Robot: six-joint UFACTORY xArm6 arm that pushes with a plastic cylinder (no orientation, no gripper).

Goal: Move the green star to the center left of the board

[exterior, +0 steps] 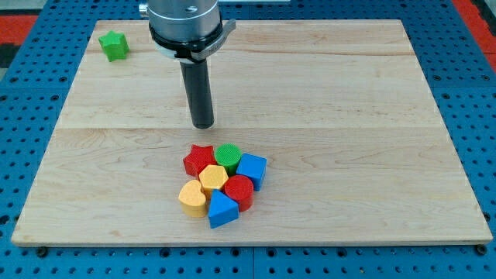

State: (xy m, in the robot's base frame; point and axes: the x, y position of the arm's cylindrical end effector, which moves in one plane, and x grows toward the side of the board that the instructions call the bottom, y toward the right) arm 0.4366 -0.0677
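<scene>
Nearest, toward the view's bottom, a tight cluster sits on the pale wooden tabletop [372, 155]: blue triangular block [222, 210], yellow heart [191, 198], red cylinder [239, 191], yellow hexagon [212, 178], blue cube [253, 169], red star [199, 160], green cylinder [228, 156]. Just beyond, my tip [202, 124] touches none; no gripper exists. Farthest, the green star [114, 46] occupies the top-left corner. Blue pegboard [23, 147] surrounds everything; no writing shows.

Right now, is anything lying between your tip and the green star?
No. In the camera view, only bare board lies between my tip and the green star at the view's top left.
</scene>
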